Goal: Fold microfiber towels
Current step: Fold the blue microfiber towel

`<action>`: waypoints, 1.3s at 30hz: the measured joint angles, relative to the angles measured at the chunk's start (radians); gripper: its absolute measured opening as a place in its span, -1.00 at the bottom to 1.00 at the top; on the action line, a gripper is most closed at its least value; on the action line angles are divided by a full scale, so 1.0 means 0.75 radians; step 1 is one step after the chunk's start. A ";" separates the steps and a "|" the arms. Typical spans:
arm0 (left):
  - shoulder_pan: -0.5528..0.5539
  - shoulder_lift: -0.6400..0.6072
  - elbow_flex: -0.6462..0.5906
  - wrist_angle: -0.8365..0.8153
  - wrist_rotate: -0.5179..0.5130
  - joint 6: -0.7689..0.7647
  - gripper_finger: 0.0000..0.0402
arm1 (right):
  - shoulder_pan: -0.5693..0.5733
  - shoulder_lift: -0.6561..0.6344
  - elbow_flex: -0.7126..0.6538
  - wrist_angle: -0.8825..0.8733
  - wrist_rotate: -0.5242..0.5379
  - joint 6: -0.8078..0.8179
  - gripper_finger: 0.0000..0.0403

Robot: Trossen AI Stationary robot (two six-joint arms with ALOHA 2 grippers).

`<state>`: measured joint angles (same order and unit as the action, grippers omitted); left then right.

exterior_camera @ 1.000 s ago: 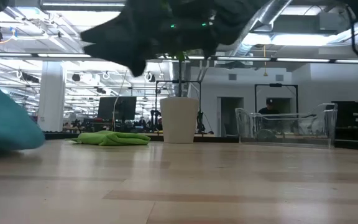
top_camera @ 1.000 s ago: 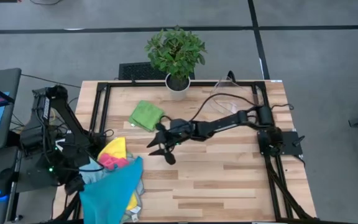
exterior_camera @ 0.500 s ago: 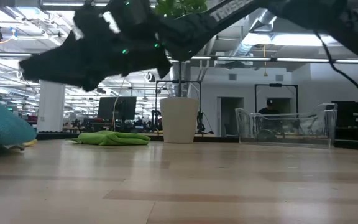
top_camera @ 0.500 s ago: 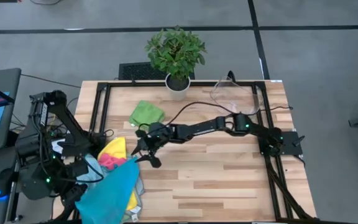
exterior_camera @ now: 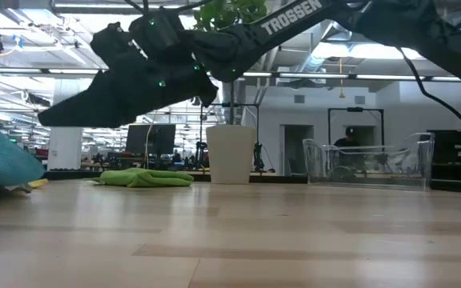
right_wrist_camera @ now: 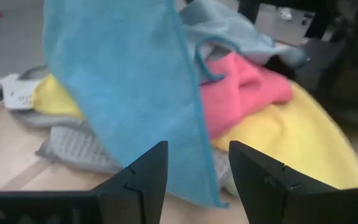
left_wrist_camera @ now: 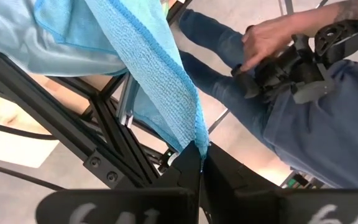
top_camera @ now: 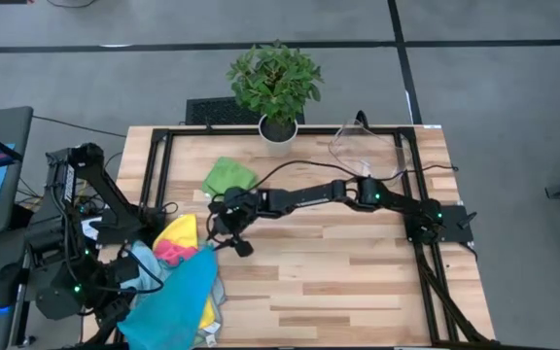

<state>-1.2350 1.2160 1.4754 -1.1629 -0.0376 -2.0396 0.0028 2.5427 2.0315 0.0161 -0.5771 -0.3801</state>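
High view shows the blue towel (top_camera: 178, 292) draped over the towel pile (top_camera: 175, 255) at the near left corner of the table (top_camera: 358, 282), one corner of it pinched in the left gripper (top_camera: 124, 280), whose fingers are clamped tight on the cloth. The left wrist view confirms this: the towel's hemmed edge runs straight down into the closed fingertips.

The right gripper (top_camera: 227, 233) reaches across from the right side of the table and hovers just to the right of the pile, fingers spread apart and holding nothing. Through the right wrist view, the blue towel (right_wrist_camera: 129, 93) hangs directly ahead of the parted fingers (right_wrist_camera: 145, 177), its free edge falling between them, with a pink towel (right_wrist_camera: 241, 93) and a yellow towel (right_wrist_camera: 278, 143) bunched behind it.

What the next move likely turns on: the blue sheet lies to the left of the right gripper and a little nearer, its long axis slanting from the held corner towards the pile's right edge. The right arm is the closer one to that free edge (the left already has its corner), so it looks set to take it.

A folded green towel (top_camera: 227, 180) rests at the far side, beside the potted plant (top_camera: 276, 87).
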 joint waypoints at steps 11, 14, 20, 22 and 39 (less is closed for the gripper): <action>0.000 0.000 0.000 0.007 -0.001 -0.067 -1.00 | 0.014 0.070 0.004 0.055 0.042 -0.059 -0.03; 0.001 0.000 0.000 0.017 -0.001 -0.069 -1.00 | 0.022 0.126 0.031 0.058 0.078 0.000 -0.03; 0.001 0.000 0.000 0.015 -0.001 -0.091 -1.00 | 0.007 0.128 0.062 0.110 0.096 0.018 -0.03; 0.001 0.000 0.000 0.015 0.000 -0.092 -1.00 | 0.001 0.128 0.071 0.132 0.099 0.017 -0.03; 0.001 0.002 -0.001 -0.009 -0.079 -0.104 -1.00 | 0.028 0.128 0.079 0.125 0.118 -0.088 -0.16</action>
<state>-1.2343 1.2171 1.4750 -1.1698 -0.0967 -2.1178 0.0237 2.6385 2.0911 0.1101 -0.4883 -0.4465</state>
